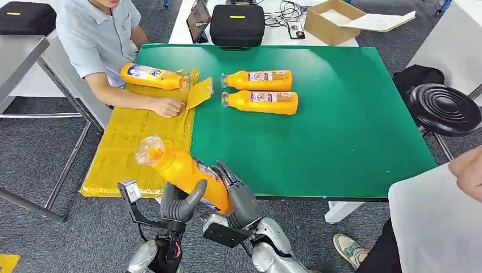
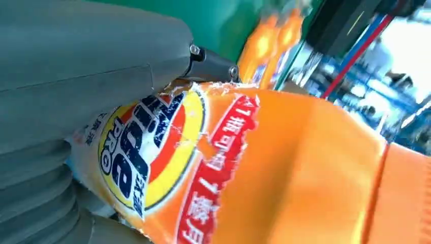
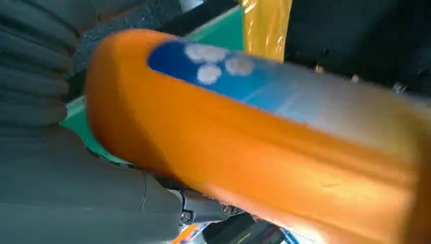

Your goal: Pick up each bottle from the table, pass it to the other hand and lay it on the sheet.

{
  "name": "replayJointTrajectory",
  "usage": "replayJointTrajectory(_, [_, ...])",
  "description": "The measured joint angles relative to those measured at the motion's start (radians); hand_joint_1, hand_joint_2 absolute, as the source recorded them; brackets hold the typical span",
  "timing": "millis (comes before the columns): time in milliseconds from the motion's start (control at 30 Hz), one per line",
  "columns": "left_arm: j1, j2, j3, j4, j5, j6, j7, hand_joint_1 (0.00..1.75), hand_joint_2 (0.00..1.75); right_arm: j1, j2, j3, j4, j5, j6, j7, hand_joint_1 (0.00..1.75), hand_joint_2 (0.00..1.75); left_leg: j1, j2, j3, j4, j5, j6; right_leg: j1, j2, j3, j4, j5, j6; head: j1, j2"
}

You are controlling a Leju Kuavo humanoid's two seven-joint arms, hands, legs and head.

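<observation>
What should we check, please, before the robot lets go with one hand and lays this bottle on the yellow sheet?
1. Left hand wraps the held bottle: ok.
2. Right hand is also on it: ok.
3. Left hand's hold is firm enough alone: cannot tell.
4. Free space on the yellow sheet near the robot: ok.
5. Sheet free of people: not ok, a person's hand rests on it.
6. Two bottles wait on the green table: ok.

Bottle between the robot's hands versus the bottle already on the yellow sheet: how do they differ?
The held bottle is off the table, tilted cap-up, with both the left hand and right hand on it. The sheet bottle lies flat on the yellow sheet, untouched. Both are orange with clear-wrapped caps.
</observation>
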Motion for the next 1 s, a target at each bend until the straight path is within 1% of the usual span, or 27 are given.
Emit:
replayJointTrajectory(133, [-0.025, -0.001, 0.015, 0.016, -0.040, 0.081, -0.016, 1.75, 1.75, -0.001, 0.002, 0.023, 0.000, 0.006, -0.010, -0.002, 0.00, 0.00, 0.000, -0.001, 0.000, 0.000, 0.000, 0.000, 0.000, 0.000, 0.000, 0.000, 0.000, 0.000, 0.000, 0.000])
replayJointTrajectory(333, [-0.056, 0.001, 0.035, 0.045, -0.058, 0.127, -0.022, 1.75, 1.75, 0.000, 0.001, 0.042, 0.000, 0.007, -0.024, -0.003, 0.00, 0.00, 0.000, 0.000, 0.000, 0.000, 0.000, 0.000, 0.000, 0.000, 0.000, 0.000, 0.000, 0.000, 0.000, 0.000])
replayJointTrajectory(467, [-0.100, 0.007, 0.065, 0.084, -0.079, 0.179, -0.030, 1.75, 1.75, 0.008, 0.002, 0.056, 0.000, 0.002, -0.060, -0.018, 0.00, 0.00, 0.000, 0.000, 0.000, 0.000, 0.000, 0.000, 0.000, 0.000, 0.000, 0.000, 0.000, 0.000, 0.000, 0.000])
replayJointTrajectory(500, [-0.114, 0.011, 0.072, 0.096, -0.126, 0.218, -0.048, 1.75, 1.75, 0.011, 0.002, 0.058, 0.000, 0.003, -0.073, -0.025, 0.00, 0.00, 0.000, 0.000, 0.000, 0.000, 0.000, 0.000, 0.000, 0.000, 0.000, 0.000, 0.000, 0.000, 0.000, 0.000])
replayJointTrajectory(600, [-0.175, 0.035, 0.089, 0.159, -0.374, 0.405, -0.104, 1.75, 1.75, 0.016, 0.002, 0.060, 0.000, 0.016, -0.111, -0.035, 0.00, 0.00, 0.000, 0.000, 0.000, 0.000, 0.000, 0.000, 0.000, 0.000, 0.000, 0.000, 0.000, 0.000, 0.000, 0.000])
replayJointTrajectory(700, [-0.241, 0.061, 0.126, 0.243, -0.529, 0.445, -0.104, 1.75, 1.75, 0.016, 0.000, 0.058, -0.006, 0.020, -0.120, -0.037, 0.00, 0.00, 0.000, 0.000, 0.000, 0.000, 0.001, -0.001, 0.000, 0.000, 0.000, 0.001, 0.000, 0.000, 0.000, 0.000])
replayJointTrajectory(800, [-0.306, 0.087, 0.148, 0.322, -0.720, 0.521, -0.097, 1.75, 1.75, 0.016, 0.000, 0.041, -0.018, 0.019, -0.119, -0.043, 0.00, 0.00, 0.000, 0.000, 0.000, 0.000, 0.001, -0.001, 0.000, 0.000, 0.000, 0.001, 0.001, 0.000, 0.000, 0.000])
replayJointTrajectory(900, [-0.363, 0.108, 0.171, 0.395, -0.906, 0.561, -0.055, 1.75, 1.75, 0.016, 0.000, 0.025, -0.028, 0.024, -0.103, -0.052, 0.00, 0.00, 0.000, 0.000, 0.000, 0.000, 0.001, -0.001, 0.000, 0.000, 0.000, 0.001, 0.001, 0.000, 0.000, 0.000])
replayJointTrajectory(1000, [-0.433, 0.129, 0.177, 0.487, -1.079, 0.561, 0.010, 1.75, 1.75, 0.017, 0.000, 0.018, -0.041, 0.025, -0.077, -0.061, 0.00, 0.00, 0.000, 0.000, 0.000, 0.000, 0.001, -0.001, 0.000, 0.000, 0.000, 0.001, 0.001, 0.000, 0.000, 0.000])
